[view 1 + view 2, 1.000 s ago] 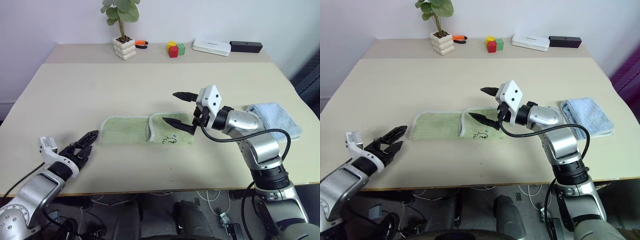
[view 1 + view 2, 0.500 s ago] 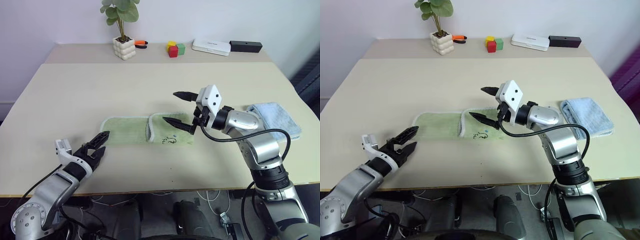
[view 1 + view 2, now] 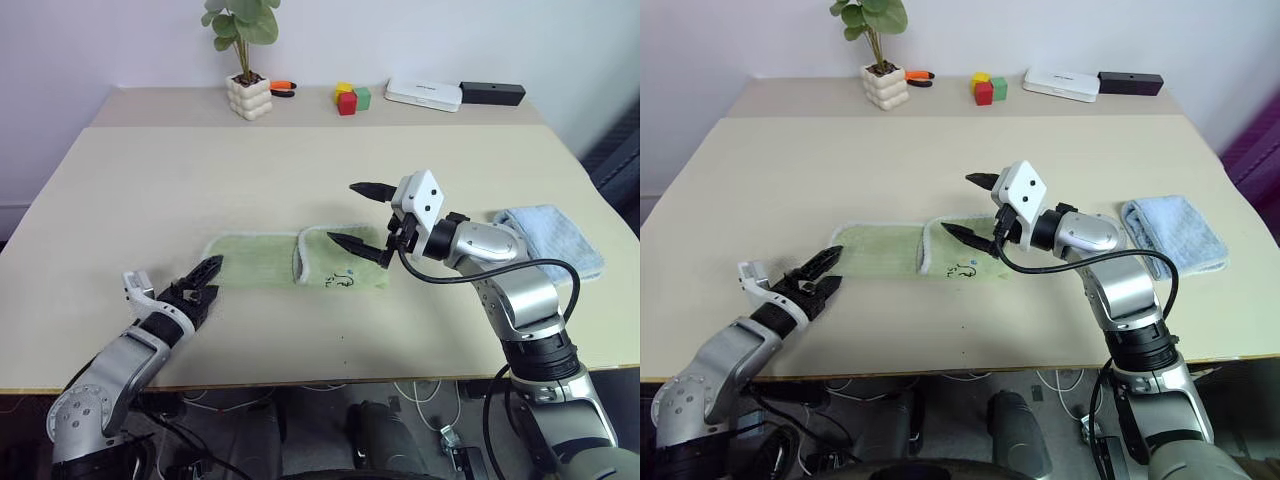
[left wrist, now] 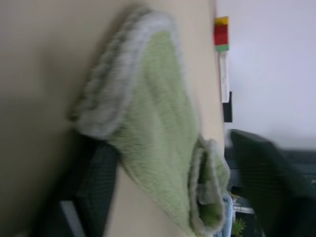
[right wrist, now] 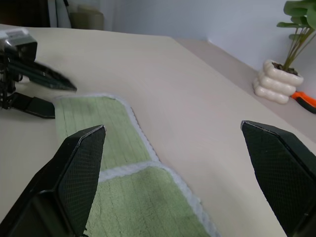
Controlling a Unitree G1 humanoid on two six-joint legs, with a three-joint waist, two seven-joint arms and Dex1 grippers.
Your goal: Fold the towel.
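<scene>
- Green terry cloth, pale and ribbed with faint lines, makes up the towel [image 3: 295, 262], which lies flat on the beige worktop [image 3: 300, 170] about midway between its left and right edges, nearer the front edge than the back.
- Whitish fluffy edging runs round its rim; the right portion is folded over the rest, and the edging of that flap crosses the cloth as a curved white band.
- A small dark embroidered mark sits on the folded flap near the middle of its front edge.
- The left end effector [image 3: 203, 280] hangs low over the worktop, just beside the towel's left end, fingers well open with the towel's corner between them; I cannot tell whether the tips touch the cloth.
- The right end effector [image 3: 362, 218] hovers above the towel's folded right end, its two black fingers spread wide and empty.
- A light blue folded towel [image 3: 553, 237] lies near the right edge of the worktop, well apart from the green one.
- Along the back edge stand a potted plant [image 3: 245, 55] and coloured blocks [image 3: 351, 97].
</scene>
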